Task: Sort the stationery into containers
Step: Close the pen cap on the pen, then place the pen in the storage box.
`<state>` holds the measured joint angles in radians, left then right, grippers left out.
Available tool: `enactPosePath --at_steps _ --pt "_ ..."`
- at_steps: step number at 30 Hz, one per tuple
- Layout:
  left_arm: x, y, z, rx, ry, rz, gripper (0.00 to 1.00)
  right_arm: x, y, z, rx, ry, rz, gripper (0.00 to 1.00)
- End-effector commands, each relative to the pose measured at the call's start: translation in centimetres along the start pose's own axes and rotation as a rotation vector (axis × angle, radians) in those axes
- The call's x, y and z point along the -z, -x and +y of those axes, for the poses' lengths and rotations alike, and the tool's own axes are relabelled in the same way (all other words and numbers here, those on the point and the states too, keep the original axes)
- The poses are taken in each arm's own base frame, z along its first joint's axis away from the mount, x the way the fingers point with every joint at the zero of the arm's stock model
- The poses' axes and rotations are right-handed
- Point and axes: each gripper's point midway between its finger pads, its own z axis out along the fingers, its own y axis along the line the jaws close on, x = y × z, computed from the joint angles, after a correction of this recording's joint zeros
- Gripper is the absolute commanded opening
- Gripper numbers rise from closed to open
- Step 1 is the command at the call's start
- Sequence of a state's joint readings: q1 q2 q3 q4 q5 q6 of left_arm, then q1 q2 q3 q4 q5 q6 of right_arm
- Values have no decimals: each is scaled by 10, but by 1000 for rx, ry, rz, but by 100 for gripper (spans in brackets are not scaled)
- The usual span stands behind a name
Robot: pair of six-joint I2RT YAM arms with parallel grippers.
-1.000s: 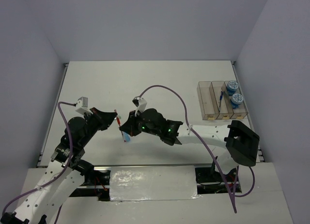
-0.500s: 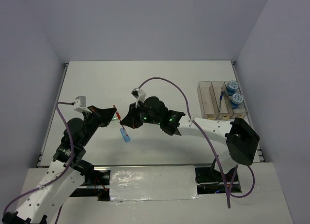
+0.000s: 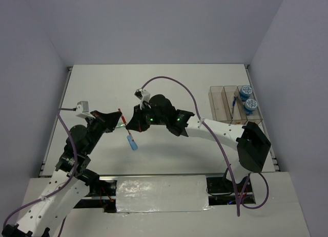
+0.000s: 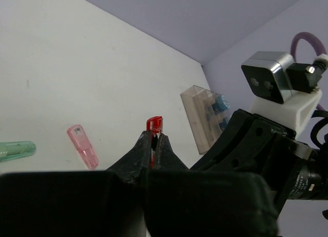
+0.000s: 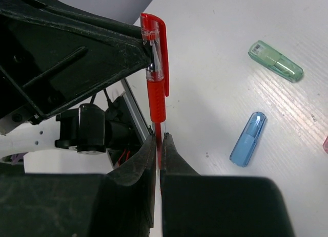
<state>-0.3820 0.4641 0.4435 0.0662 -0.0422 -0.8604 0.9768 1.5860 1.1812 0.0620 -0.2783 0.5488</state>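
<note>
The thin red pen (image 3: 122,117) hangs above the table, held by both grippers. My left gripper (image 3: 118,120) is shut on it near the cap, whose tip shows between the jaws (image 4: 154,125). My right gripper (image 3: 129,125) is shut on its lower barrel (image 5: 156,86). The blue oblong piece (image 3: 132,142) lies on the table below, also in the right wrist view (image 5: 248,138). The green piece (image 5: 275,61) and the pink piece (image 4: 83,146) lie nearby. The three clear bins (image 3: 221,106) stand at the right, holding two patterned rolls (image 3: 246,90) and the blue pen (image 3: 234,105).
The left arm's black gripper body (image 5: 66,47) fills the upper left of the right wrist view, close to my right fingers. The right arm's camera housing (image 4: 279,83) looms at the right of the left wrist view. Grey walls enclose the table on three sides.
My right gripper moved up, still closed on the red pen. My left gripper shifted slightly up and left with the pen.
</note>
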Motion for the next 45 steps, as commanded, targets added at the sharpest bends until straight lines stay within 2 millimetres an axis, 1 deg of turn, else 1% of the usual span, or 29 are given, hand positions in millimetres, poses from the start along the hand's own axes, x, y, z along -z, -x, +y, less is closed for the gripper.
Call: enactPosePath --at_steps 1,2,3,4,5,6,7,8,9,11,12,13,14,15,16,17,19,20,21,22,23,25,26,27,30,32,33,38,45 --pt "20 -51 17 -49 82 274 0 14 113 31 120 73 -361 0" --pt "20 -47 21 -59 124 275 2 9 95 20 119 57 -327 0" --pt "19 -34 26 -74 183 235 14 7 84 16 123 58 -305 0" --pt "22 -21 23 -81 224 220 35 3 55 7 115 66 -245 0" --pt "22 -11 22 -88 248 197 48 2 47 5 111 76 -242 0" --pt "22 13 12 -93 265 132 81 2 37 0 94 75 -229 0" --pt "23 22 9 -94 279 112 99 2 27 -2 89 81 -212 0" --pt "22 27 8 -104 299 112 99 2 12 -12 73 65 -191 0" --pt "22 46 -5 -106 290 67 99 2 6 -16 61 57 -185 0" --pt "20 59 -11 -110 310 45 99 4 -6 -37 48 -11 -165 0" --pt "24 75 -16 -118 333 13 99 6 -7 -47 63 -43 -158 0" --pt "24 78 -15 -131 360 16 99 13 -4 -55 67 -76 -161 0" --pt "26 83 -13 -170 380 20 99 26 2 -85 61 -170 -163 0" --pt "32 88 -13 -204 406 33 99 37 9 -98 61 -214 -174 0" --pt "31 88 -7 -250 442 54 100 55 28 -105 73 -247 -209 0" --pt "33 86 0 -329 465 95 99 80 34 -146 89 -383 -180 0" --pt "43 74 20 -434 533 202 99 123 49 -180 163 -580 -138 0" --pt "47 64 32 -464 562 243 99 158 66 -216 170 -765 -176 0" --pt "52 61 38 -480 569 249 99 180 79 -226 190 -843 -186 0" --pt "55 56 45 -504 573 257 99 202 76 -244 210 -931 -137 0" --pt "57 42 61 -511 589 278 99 241 82 -275 170 -1092 -143 0" --pt "58 42 54 -474 533 224 99 281 84 -297 131 -1218 -110 0" --pt "58 43 48 -478 495 213 99 308 83 -317 82 -1296 -109 0" --pt "60 46 43 -476 468 191 99 320 88 -323 73 -1325 -113 0" --pt "65 49 43 -467 465 165 99 348 98 -343 84 -1416 -130 0" --pt "64 46 40 -465 447 170 99 357 96 -360 100 -1492 -64 0" --pt "64 45 40 -464 444 172 99 370 103 -365 112 -1559 -44 0" --pt "63 38 34 -474 416 197 99 392 91 -404 45 -1665 55 0" --pt "68 42 30 -470 395 168 99 393 59 -426 -47 -1699 105 3"
